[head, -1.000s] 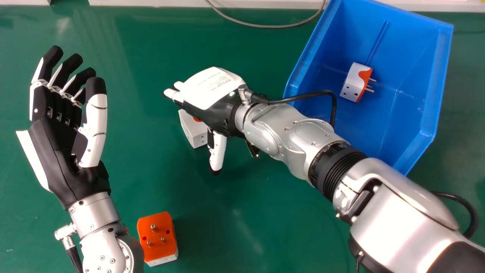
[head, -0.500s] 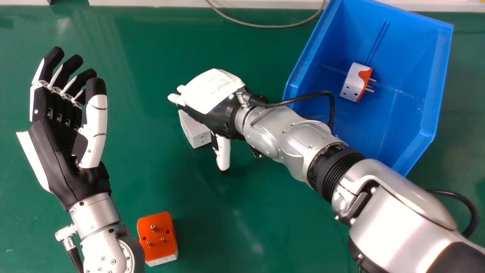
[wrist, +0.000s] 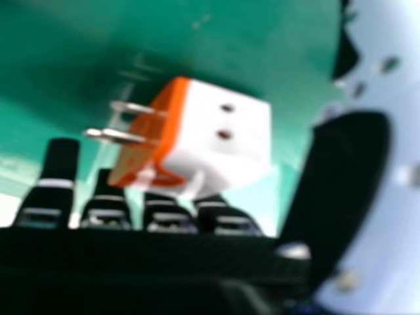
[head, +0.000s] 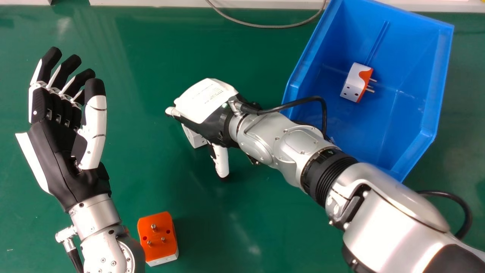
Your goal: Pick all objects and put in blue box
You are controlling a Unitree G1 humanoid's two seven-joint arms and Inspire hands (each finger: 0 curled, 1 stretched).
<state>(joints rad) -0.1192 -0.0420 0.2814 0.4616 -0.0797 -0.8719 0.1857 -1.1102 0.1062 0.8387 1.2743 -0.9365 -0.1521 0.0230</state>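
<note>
Orange-and-white plastic plug adapter [head: 158,248], pins up, lies on the green bench [head: 265,212] at 7 o'clock in the head view, just beside the left forearm, which could knock it or block a reach if it swung inward. At 9 o'clock, the black-and-white left hand [head: 53,151] is relaxed and holds nothing. Just off centre towards 9 o'clock, a second white adapter with an orange face [wrist: 243,134] sits beneath the black-and-white right hand [head: 206,100], whose fingers and thumb are spread apart, with no pinch on it. Its metal pins point away from the thumb, so a careless close might press on them and twist the smooth body free; fingers coming in too low could simply push it along. On the way over, the black wrist cable [head: 323,113] might snag the rim, since it loops close by. Farther off at 2 o'clock, the deep blue plastic box [head: 432,132] holds one similar adapter [head: 354,81], pins towards 3 o'clock, with ample floor for both others.
</note>
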